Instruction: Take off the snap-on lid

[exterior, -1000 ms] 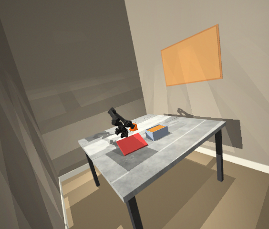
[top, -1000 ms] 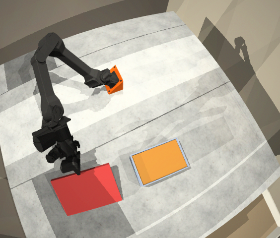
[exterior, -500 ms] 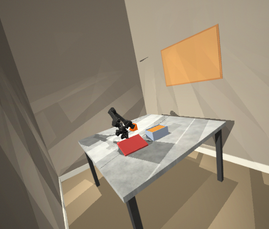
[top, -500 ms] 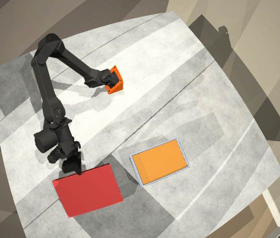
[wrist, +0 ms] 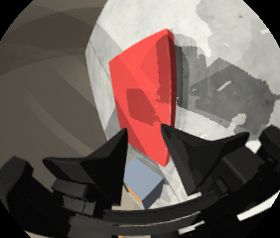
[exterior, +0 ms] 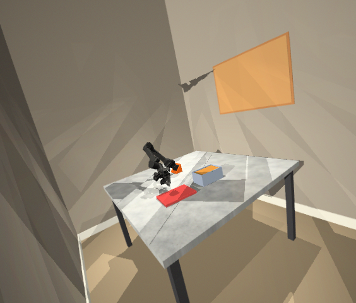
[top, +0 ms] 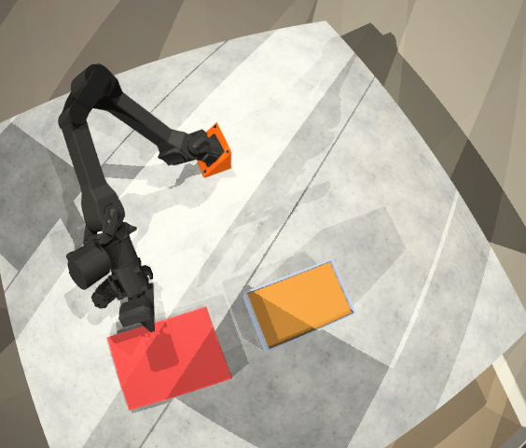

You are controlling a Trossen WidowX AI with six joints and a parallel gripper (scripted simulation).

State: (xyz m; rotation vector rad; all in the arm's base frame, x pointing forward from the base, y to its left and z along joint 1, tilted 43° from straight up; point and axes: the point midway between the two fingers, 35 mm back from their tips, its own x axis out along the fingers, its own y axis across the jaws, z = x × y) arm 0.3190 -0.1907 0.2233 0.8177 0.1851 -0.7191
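Note:
The red lid [top: 186, 357] [exterior: 176, 196] [wrist: 145, 84] is at table level left of the box, smooth face up and flat or nearly so. Whether all its edges touch the table is not clear. My gripper [top: 151, 329] [exterior: 168, 185] [wrist: 144, 129] is open at the lid's edge nearest the arm. Its fingers stand apart with a gap between them, and nothing is gripped. The blue-grey storage box [top: 256, 323] [exterior: 209, 178] [wrist: 142, 174] stands upright with its top uncovered, showing orange inside. The lid's underside is hidden.
The orange bracket [top: 225, 161] [exterior: 177, 169] is at the arm's base, away from the lid. The table [top: 301, 399] [exterior: 197, 215] bears the box close to the lid's right side. The table's front-left edge runs beyond the lid.

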